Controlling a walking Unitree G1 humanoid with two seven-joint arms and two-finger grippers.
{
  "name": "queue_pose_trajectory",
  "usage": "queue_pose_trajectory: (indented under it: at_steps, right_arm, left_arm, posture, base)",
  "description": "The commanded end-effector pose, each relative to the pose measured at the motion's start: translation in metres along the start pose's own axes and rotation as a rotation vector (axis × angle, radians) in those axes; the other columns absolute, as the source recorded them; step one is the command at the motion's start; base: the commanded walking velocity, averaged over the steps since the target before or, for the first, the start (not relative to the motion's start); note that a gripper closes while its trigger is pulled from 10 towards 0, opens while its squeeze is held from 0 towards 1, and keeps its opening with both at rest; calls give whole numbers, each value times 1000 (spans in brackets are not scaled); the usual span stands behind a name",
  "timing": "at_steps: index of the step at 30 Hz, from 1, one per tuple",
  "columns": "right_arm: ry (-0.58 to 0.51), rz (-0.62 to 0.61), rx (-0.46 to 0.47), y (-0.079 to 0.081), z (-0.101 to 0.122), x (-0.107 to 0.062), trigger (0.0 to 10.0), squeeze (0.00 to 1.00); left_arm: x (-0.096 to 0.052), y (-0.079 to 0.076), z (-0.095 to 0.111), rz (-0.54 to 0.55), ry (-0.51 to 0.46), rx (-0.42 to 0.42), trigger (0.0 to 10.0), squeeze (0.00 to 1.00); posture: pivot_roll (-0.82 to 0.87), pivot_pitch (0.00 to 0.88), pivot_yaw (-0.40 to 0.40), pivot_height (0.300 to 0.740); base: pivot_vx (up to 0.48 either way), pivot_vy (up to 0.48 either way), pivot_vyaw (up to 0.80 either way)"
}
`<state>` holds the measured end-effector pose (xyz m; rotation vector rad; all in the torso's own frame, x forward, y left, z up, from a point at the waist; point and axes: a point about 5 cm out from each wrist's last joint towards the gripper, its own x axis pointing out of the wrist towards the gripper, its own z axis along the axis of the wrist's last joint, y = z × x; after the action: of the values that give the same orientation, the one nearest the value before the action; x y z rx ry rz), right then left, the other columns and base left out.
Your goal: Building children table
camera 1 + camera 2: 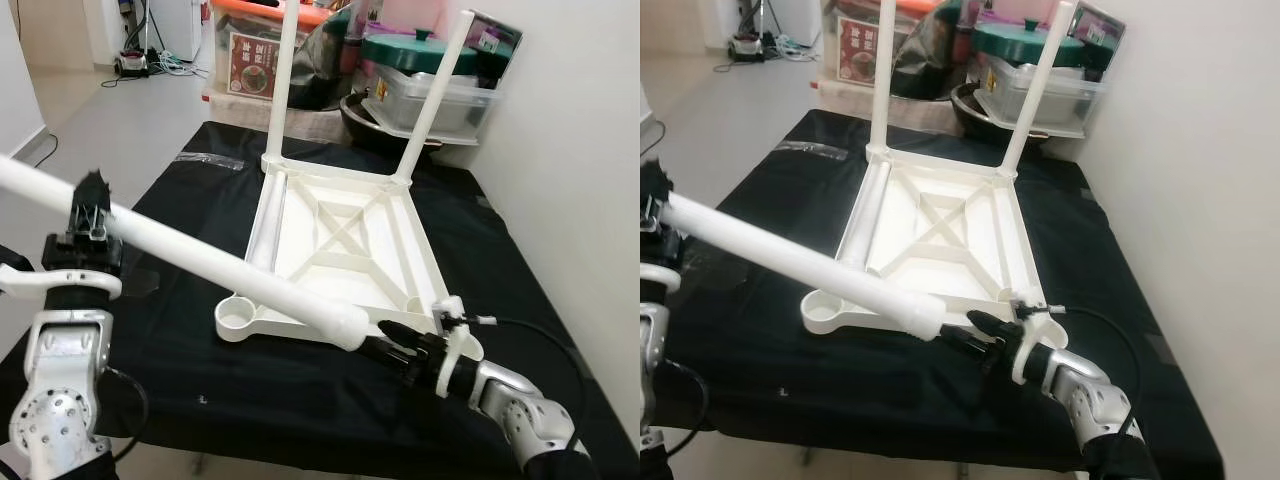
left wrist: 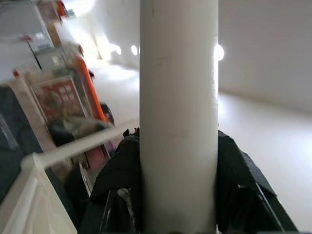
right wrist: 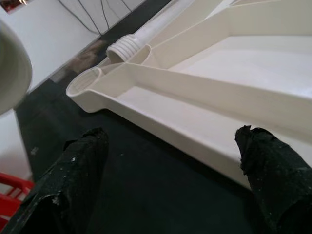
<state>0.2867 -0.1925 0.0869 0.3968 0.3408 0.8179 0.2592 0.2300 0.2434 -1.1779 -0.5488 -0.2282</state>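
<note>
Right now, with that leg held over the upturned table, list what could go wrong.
1. The left tool grips the loose leg far from its free end, which hangs near the right tool; a swing could knock that tool or the tabletop.
2. The empty corner socket lies to one side of the leg's end, so the leg may meet it crooked and jam.
3. The tabletop lies loose on the black cloth and could slide when pushed.

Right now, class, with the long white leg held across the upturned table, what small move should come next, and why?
Probably swing the long white plastic leg, gripped by the left tool, upright above the empty round corner socket of the upturned white table top. Two legs already stand at the far corners; this socket is open. The right tool sits open by the leg's end, ready to guide it.
</note>
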Motion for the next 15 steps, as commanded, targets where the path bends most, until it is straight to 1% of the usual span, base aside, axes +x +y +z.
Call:
queue_pose_trajectory:
  at_steps: [1, 2, 3, 4, 5, 8, 9, 10, 11, 12, 14, 15]
  right_arm:
    - [-15, -17, 35, -6, 2, -15, 10000, 1000]
    - [-15, -17, 35, -6, 2, -15, 10000, 1000]
    - [-32, -17, 57, -8, 4, -22, 10000, 1000]
    - [-42, -23, 50, -11, 8, -27, 10000, 1000]
    - [-72, -40, 2, -13, 22, -28, 10000, 1000]
    - [-72, -40, 2, -13, 22, -28, 10000, 1000]
    - [-103, -39, -54, -12, 41, -26, 10000, 1000]
    - [-145, -57, -130, -13, 66, -24, 10000, 1000]
    - [-184, -80, -186, -13, 90, -23, 10000, 1000]
    - [-184, -80, -186, -13, 90, -23, 10000, 1000]
    - [-250, -125, -249, -13, 126, -23, 10000, 1000]
    - [-250, -125, -249, -13, 126, -23, 10000, 1000]
  left_arm:
    - [0, -1, 4, -12, -8, 6, 0, 0]
    - [0, -1, 4, -12, -8, 6, 0, 0]
    - [0, 0, 6, -7, -14, 11, 0, 0]
    - [1, 0, 6, -9, -11, 13, 0, 0]
    - [1, 0, 2, -16, 11, 19, 0, 0]
    - [1, 0, 2, -16, 11, 19, 0, 0]
    - [0, 0, -1, -18, 24, 23, 0, 0]
    - [0, 1, -4, -20, 36, 28, 0, 0]
    - [0, 1, -6, -21, 45, 32, 0, 0]
    - [0, 1, -6, -21, 45, 32, 0, 0]
    - [0, 0, -8, -26, 66, 40, 0, 0]
    - [0, 0, -8, -26, 66, 40, 0, 0]
  posture:
    - [96, 0, -178, 740]
    - [96, 0, -178, 740]
    - [89, 0, -174, 740]
    - [85, 0, -170, 740]
    - [84, 0, -168, 740]
    - [84, 0, -168, 740]
    - [82, 0, -167, 740]
    - [80, 0, -161, 740]
    - [80, 0, -160, 740]
    - [80, 0, -160, 740]
    - [81, 0, -160, 740]
    - [81, 0, -160, 740]
  base:
    - [0, 0, 0]
    - [0, 0, 0]
    - [0, 0, 0]
    - [0, 0, 0]
    - [0, 0, 0]
    - [0, 0, 0]
    - [0, 0, 0]
    - [0, 0, 0]
    - [0, 0, 0]
    - [0, 0, 0]
    - [0, 0, 0]
    - [0, 0, 0]
